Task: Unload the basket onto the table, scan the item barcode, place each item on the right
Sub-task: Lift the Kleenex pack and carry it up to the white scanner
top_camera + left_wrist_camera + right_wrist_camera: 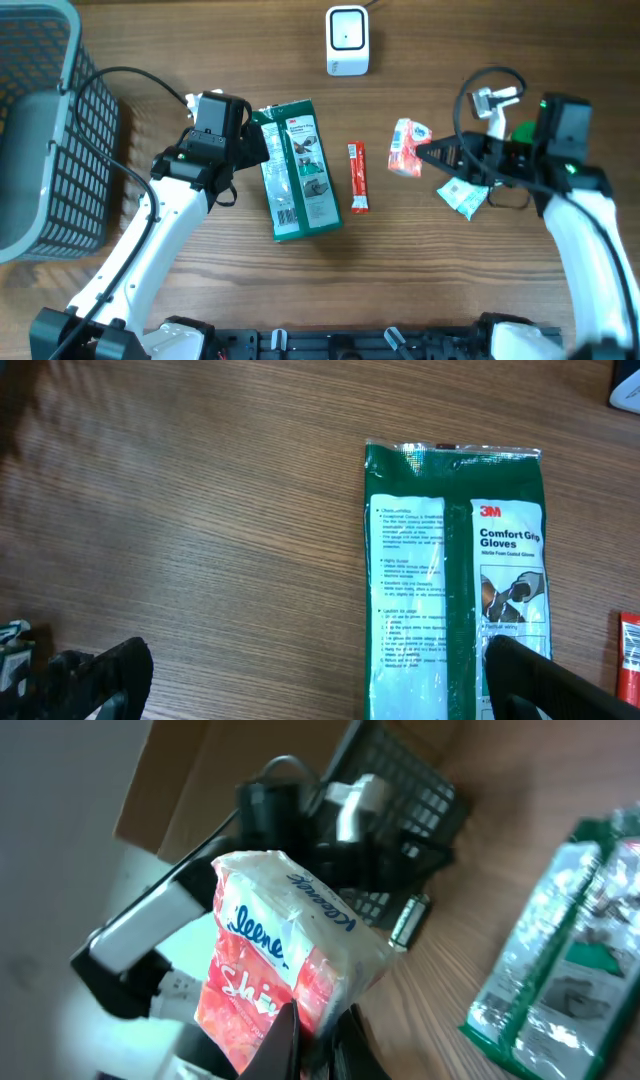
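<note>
Overhead, my right gripper is clamped on a red-and-white Kleenex tissue pack, which sticks out past the fingertips toward the middle of the table. The pack is well clear of the wood. The white barcode scanner stands well apart from it, out toward the far edge. A green-and-white packet lies just behind the fingers, partly under the arm. Ahead of the tissue pack is a red stick sachet, and beyond that a green 3M Comfort Grip gloves pack. My left gripper sits at the upper left side of the gloves pack with its jaws spread wide and nothing in them. A grey mesh basket stands well behind that arm.

In the left wrist view the two black fingers are far apart at the bottom corners. One is over bare wood; the other overlaps the lower corner of the gloves pack, which lies flat with its printed face up.

In the right wrist view the fingers pinch the tissue pack by its lower edge, the Kleenex lettering facing the camera. Beyond it I see the other arm and the basket, with the gloves pack off to one side.
</note>
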